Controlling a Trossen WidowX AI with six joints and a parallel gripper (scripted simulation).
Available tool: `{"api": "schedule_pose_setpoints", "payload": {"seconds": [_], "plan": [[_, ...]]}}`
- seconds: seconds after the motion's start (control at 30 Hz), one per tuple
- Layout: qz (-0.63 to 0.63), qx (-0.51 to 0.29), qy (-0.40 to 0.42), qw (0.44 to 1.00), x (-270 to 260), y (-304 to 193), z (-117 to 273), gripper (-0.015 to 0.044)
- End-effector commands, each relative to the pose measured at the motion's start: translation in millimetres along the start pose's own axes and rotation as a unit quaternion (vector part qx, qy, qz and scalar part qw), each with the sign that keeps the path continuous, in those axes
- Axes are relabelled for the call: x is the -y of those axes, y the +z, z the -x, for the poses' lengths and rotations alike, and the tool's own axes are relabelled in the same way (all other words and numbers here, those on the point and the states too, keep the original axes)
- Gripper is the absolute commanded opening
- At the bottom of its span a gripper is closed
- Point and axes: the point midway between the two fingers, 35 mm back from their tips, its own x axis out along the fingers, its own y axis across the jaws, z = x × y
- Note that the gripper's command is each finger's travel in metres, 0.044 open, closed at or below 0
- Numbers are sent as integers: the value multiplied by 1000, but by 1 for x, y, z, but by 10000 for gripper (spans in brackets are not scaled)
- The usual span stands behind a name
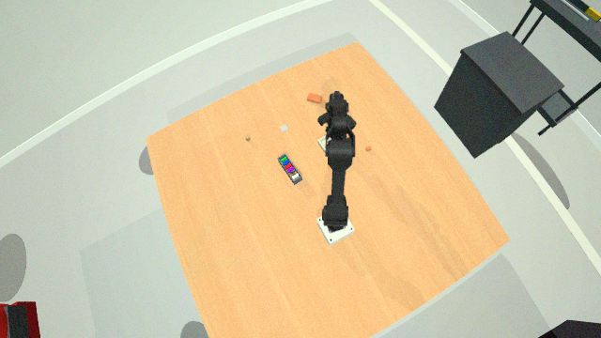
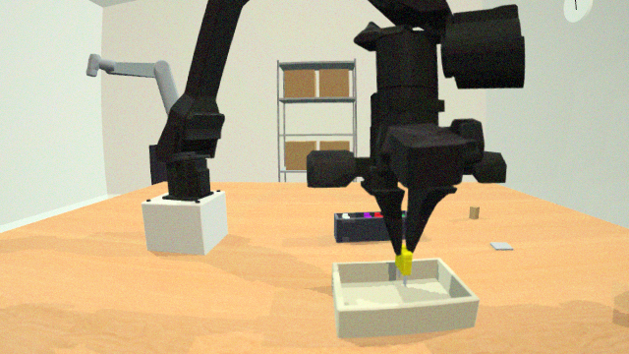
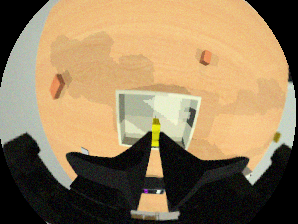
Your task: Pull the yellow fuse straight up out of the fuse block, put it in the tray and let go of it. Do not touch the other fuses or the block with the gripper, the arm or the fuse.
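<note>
tool [image 2: 404,252] is clenched on the yellow fuse [image 2: 404,262], pinching its top w/ the pins pointing down. fuse hangs inside the tray [image 2: 344,315], body abt level w/ the rim, pins just above the floor or maybe touching, can't tell. fuse block [image 2: 361,228] sits well apart behind, other fuses in place, nothing near it. so pull-out and carry look done; what's left, by my read: ease down if needed, release, then lift the tool straight out w/o clipping the tray wall.
</note>
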Motion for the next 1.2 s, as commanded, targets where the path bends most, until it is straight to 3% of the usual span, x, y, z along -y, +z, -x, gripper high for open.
{"api": "schedule_pose_setpoints", "payload": {"seconds": [0.0,0.03,0.47,0.6,1.17], "plan": [[3,0,-2,1000,2,-1,-5,0],[3,0,-2,1000,2,-1,-5,0],[0,0,-1,1000,0,0,1,330],[3,0,-2,1000,2,-1,35,330],[0,-3,-4,1000,3,-2,32,330]]}}
